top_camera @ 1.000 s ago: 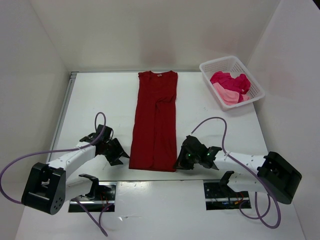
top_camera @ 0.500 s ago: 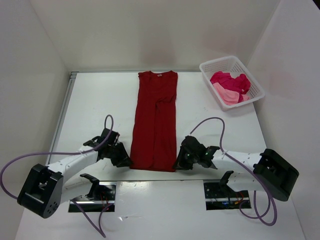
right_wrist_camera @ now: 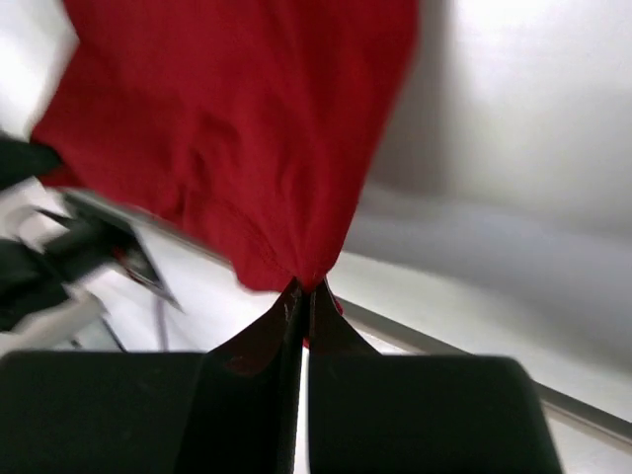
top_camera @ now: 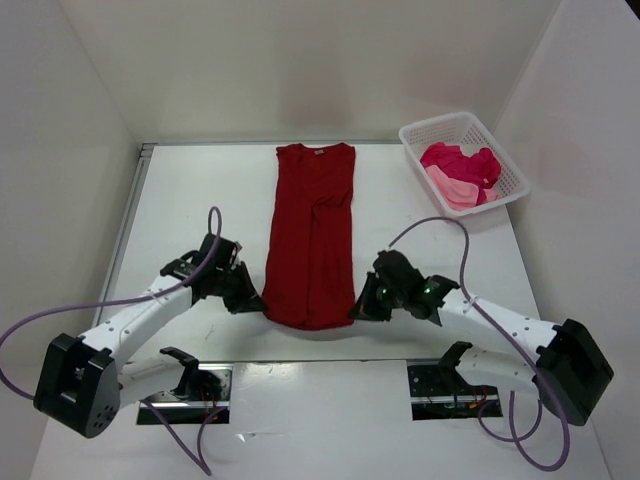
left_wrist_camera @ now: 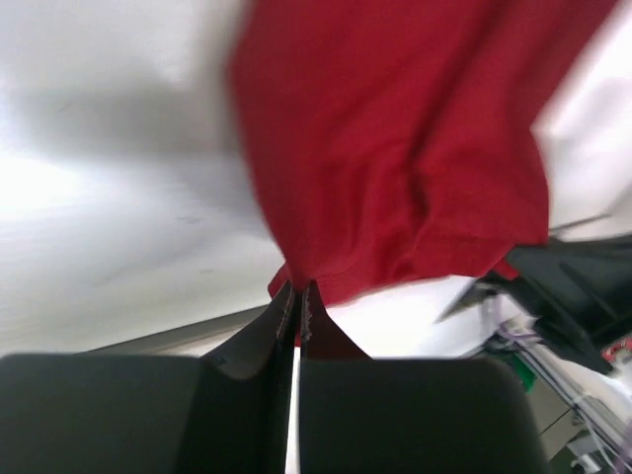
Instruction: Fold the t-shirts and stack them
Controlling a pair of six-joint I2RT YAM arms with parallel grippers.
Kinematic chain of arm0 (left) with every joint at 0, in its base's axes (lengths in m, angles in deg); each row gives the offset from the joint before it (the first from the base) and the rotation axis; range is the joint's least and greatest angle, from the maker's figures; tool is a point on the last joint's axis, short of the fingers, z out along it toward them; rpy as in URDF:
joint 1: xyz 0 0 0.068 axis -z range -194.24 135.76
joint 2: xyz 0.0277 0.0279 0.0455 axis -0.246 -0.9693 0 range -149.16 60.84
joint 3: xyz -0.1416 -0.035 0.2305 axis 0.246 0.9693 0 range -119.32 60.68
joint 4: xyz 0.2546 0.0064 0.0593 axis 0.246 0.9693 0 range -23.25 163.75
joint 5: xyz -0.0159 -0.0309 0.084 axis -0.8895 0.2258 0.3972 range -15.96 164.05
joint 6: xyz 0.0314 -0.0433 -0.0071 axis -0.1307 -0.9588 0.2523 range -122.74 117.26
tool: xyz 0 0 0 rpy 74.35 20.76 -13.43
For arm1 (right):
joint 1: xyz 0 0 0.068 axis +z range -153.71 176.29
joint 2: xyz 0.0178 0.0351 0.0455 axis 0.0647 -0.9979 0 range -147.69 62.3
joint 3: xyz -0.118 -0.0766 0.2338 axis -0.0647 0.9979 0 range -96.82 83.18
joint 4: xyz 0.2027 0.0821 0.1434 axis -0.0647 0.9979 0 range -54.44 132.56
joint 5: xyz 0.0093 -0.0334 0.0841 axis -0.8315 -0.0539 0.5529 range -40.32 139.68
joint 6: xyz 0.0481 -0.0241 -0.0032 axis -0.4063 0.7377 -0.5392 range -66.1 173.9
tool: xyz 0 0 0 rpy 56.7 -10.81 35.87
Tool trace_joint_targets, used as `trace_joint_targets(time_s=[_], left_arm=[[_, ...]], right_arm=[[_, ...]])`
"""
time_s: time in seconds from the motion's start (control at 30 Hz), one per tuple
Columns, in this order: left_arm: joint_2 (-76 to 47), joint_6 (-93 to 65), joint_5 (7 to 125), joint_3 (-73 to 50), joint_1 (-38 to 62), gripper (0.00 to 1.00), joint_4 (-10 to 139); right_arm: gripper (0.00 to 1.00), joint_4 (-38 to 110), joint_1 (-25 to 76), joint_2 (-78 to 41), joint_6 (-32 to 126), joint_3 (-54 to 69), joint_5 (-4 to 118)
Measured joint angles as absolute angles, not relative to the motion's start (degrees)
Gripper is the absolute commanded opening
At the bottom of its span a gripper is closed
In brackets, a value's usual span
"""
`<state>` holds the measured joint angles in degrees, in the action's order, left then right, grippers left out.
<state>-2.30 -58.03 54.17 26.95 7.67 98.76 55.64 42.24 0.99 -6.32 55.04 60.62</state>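
Currently left gripper (top_camera: pixel 251 301) and right gripper (top_camera: pixel 361 311) pinch hem corners of the dark red shirt (top_camera: pixel 310 235). Fold incomplete; pink shirt (top_camera: pixel 452 188) and magenta shirt (top_camera: pixel 463 160) lie unfolded in basket (top_camera: pixel 436 123).

shirt (top_camera: pixel 310 230) centre table (top_camera: pixel 200 200) | left pincer (top_camera: pixel 258 305) near-left corner | right pincer (top_camera: pixel 358 312) near-right corner | basket (top_camera: pixel 418 152) far right

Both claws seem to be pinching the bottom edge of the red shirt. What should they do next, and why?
Probably carry the hem up and away from the bases to the collar, folding the red shirt in half. The left gripper and right gripper are each shut on a hem corner, and the rest lies flat in a narrow strip on the table.
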Motion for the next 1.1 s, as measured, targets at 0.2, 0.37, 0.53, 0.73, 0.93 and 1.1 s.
trace_joint_targets(time_s=[0.2,0.37,0.53,0.73,0.93,1.1], left_arm=[[-6.6,-56.9,54.3,14.8,3.9,0.0,99.0],[-16.4,-55.9,54.6,7.5,-2.9,0.01,94.7],[-31.5,-54.0,55.6,-4.2,-4.0,0.03,89.6],[-44.5,-52.4,56.4,-14.8,-4.1,0.04,85.1],[-52.0,-52.1,57.3,-21.2,-4.8,0.08,84.4],[-55.7,-52.2,57.4,-23.9,-5.2,0.46,81.8]], right_arm=[[0.0,58.9,28.7,-3.8,1.4,43.3,62.1],[0.0,59.2,22.8,-18.8,8.8,31.5,62.6],[0.0,58.5,18.1,-30.7,14.0,21.1,62.8],[0.0,58.2,14.4,-43.5,18.5,8.5,62.6],[0.0,58.8,13.7,-53.7,21.6,-2.7,62.5],[0.25,59.0,13.6,-58.0,22.5,-7.0,62.1]])
